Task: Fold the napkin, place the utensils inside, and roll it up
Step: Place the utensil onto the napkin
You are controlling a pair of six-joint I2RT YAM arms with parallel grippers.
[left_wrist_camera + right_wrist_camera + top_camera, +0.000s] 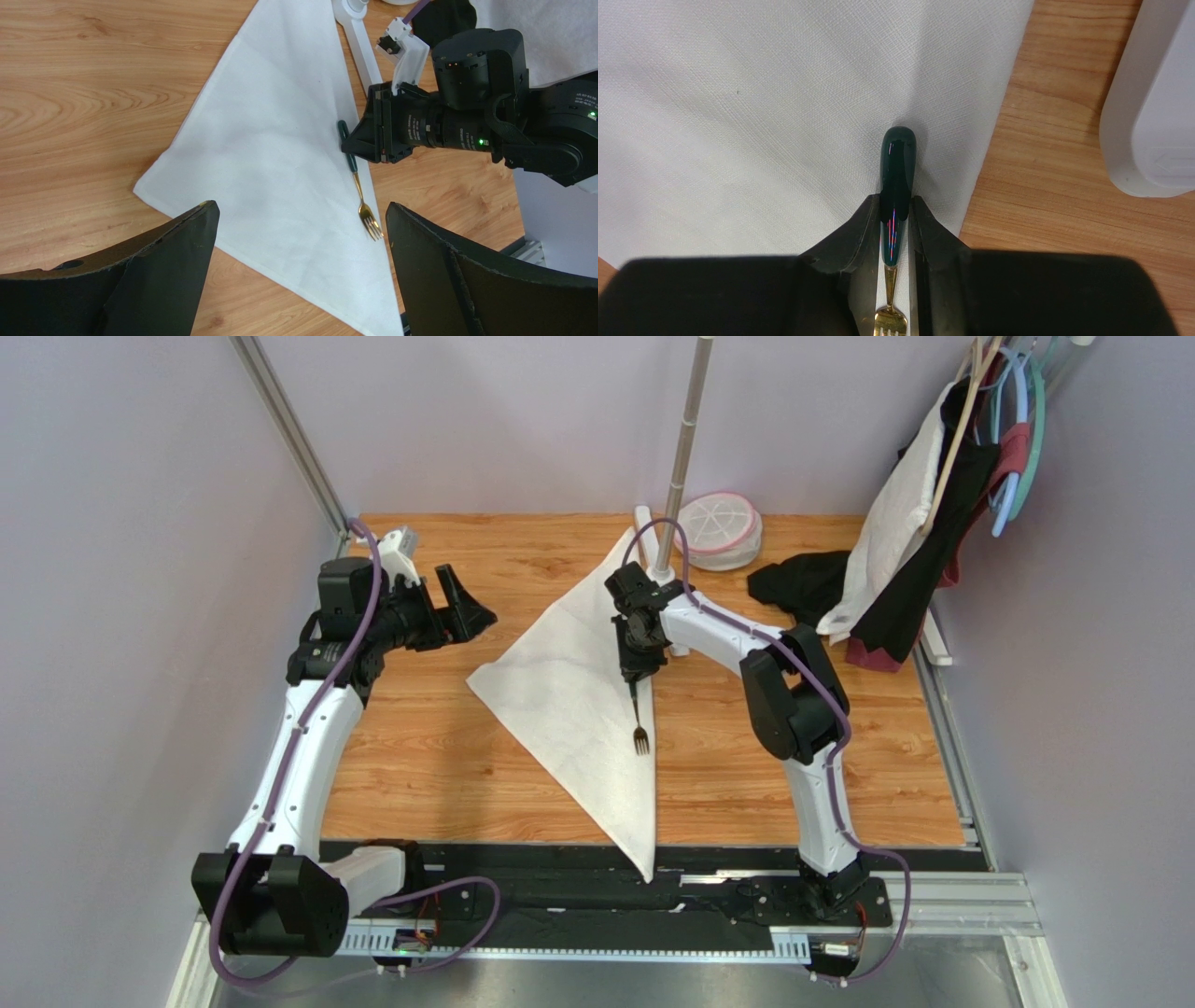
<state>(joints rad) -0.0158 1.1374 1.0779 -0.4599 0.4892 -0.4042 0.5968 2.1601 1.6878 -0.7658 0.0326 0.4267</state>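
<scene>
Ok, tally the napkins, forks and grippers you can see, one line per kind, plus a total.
Napkins: 1, the napkin
Forks: 1, the fork
Grippers: 2, the left gripper and the right gripper
Total: 4

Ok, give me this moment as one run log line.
napkin: folded triangle, flat | fork: on napkin, near long edge | right claw: gripping fork handle | left claw: open, empty

Pale lilac walls point(126, 546), wooden tabletop point(421, 756)
</scene>
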